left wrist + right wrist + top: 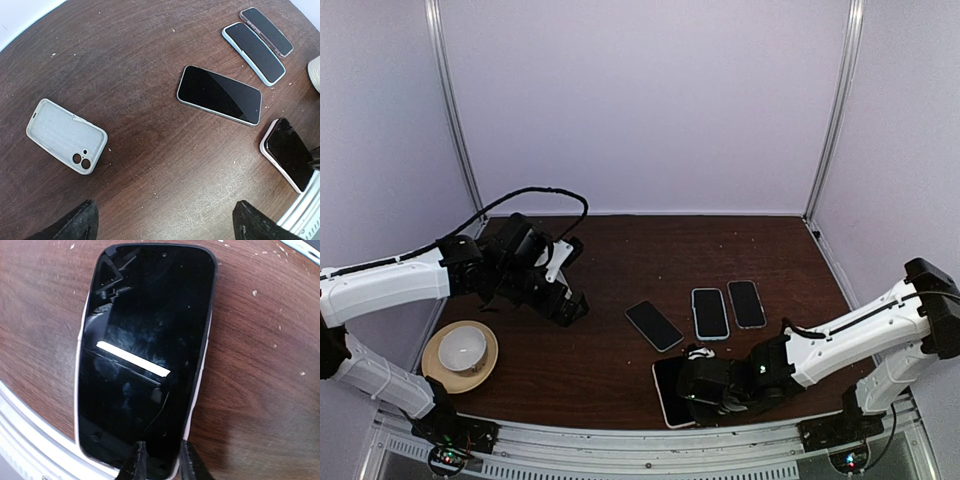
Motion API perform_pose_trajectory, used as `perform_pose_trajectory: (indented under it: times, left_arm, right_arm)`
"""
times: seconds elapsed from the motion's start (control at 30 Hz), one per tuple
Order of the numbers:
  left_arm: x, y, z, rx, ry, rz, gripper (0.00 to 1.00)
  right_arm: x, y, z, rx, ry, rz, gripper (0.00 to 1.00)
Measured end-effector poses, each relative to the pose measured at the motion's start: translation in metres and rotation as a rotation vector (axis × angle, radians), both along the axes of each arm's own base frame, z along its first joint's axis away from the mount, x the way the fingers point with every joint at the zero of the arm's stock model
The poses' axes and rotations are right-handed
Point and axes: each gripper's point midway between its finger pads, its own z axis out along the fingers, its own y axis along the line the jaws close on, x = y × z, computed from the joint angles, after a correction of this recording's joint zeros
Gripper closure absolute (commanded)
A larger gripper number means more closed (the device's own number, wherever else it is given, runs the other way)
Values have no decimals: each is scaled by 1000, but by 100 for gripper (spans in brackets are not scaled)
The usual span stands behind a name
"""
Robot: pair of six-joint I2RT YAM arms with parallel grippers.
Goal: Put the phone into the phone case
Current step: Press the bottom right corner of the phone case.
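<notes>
A black phone (145, 355) lies screen up in a pale pink-white case (202, 385) near the table's front edge (670, 390). My right gripper (159, 460) hovers over its near end, fingers a narrow gap apart with nothing between them. An empty grey-white phone case (66, 135), inside up with camera holes, lies to the left in the left wrist view. A bare dark phone (219, 94) rests mid-table (654, 325). My left gripper (165, 225) hangs wide open above bare wood between the empty case and the phones.
Two more phones lie side by side at the back right, one in a light blue case (710, 312), one in a dark clear case (746, 303). A white bowl on a tan saucer (462, 350) sits at the front left. The metal table edge (620, 440) runs just in front of the right gripper.
</notes>
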Motion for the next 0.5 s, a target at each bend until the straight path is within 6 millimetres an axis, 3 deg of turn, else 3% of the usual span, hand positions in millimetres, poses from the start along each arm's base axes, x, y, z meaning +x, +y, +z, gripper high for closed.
perform_pose_trajectory:
  times: [0.17,0.3,0.4,0.5]
  left_arm:
    - [0,0,0,0,0,0,3]
    - [0,0,0,0,0,0,3]
    - [0,0,0,1,1,-1,2]
    - [0,0,-1,1,3,-1,2]
  right_arm:
    - [1,-3,-3,-45,2,-2,88]
    - [1,-4,-5,-68,-2,7,84]
    - [2,-3,-1,-96,-6,18,66]
    - [4,0,3,-140,-12,42,33]
